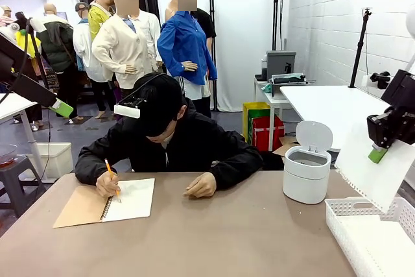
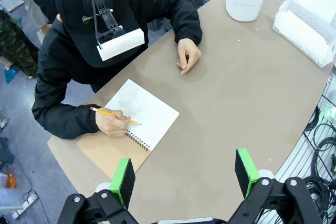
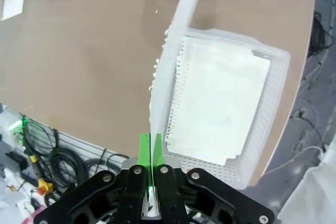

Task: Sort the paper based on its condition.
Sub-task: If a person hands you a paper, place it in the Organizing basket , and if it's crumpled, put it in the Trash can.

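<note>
Right gripper point(image 3: 150, 148): Its green pads are pinched tight on one edge of the smooth sheet point(image 1: 369, 176).
Smooth sheet: It hangs down over the white basket point(image 1: 337, 215), so we think it is about to go in.
Why the basket: Flat pages point(image 3: 220, 103) lie in it, so we guess neat paper goes here.
Left gripper point(image 2: 185, 176): Wide open and holding nothing, high over the table.
Person: Writing in the notebook point(image 1: 130, 199) with a pencil point(image 1: 111, 176).
Bin point(image 1: 305, 173): The lid is up. We guess it is for scrunched paper.
</note>
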You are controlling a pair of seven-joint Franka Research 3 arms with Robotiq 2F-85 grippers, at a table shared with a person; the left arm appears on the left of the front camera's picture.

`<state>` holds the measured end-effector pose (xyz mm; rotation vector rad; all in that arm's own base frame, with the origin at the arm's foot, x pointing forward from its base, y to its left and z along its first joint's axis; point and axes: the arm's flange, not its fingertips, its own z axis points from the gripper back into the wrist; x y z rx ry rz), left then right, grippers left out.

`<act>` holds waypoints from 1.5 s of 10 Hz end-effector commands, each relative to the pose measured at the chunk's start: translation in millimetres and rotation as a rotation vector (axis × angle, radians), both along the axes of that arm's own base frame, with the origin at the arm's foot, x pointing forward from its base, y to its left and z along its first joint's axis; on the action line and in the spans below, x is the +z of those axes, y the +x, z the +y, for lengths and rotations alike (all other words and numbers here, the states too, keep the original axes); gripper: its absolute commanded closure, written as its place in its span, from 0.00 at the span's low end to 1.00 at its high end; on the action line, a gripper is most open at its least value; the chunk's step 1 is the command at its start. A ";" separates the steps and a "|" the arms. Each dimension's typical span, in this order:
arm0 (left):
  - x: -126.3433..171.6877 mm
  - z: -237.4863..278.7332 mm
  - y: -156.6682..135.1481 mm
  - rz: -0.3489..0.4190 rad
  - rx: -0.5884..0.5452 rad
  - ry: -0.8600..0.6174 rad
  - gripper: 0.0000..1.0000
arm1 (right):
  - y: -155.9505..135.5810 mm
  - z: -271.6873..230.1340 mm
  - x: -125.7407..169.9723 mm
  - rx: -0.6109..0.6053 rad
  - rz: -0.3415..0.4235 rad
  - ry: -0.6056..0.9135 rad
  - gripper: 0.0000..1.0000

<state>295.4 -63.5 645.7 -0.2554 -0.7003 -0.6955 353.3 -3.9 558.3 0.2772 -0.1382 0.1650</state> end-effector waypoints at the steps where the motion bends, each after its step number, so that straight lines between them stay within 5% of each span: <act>1: 0.7 0.7 0.4 0.000 0.003 -0.006 0.00 | 0.0 2.4 3.0 0.022 -0.014 0.020 1.00; 4: 0.7 0.7 0.4 0.000 0.003 -0.006 0.00 | 15.6 -11.6 -27.1 0.022 0.100 0.001 1.00; 9: 0.7 0.7 0.4 0.000 0.003 -0.006 0.00 | -8.4 -34.3 -81.8 0.017 0.212 0.027 1.00; 15: 0.7 0.7 0.4 0.000 0.003 -0.006 0.00 | -20.9 -31.0 -159.5 -0.032 0.194 0.074 1.00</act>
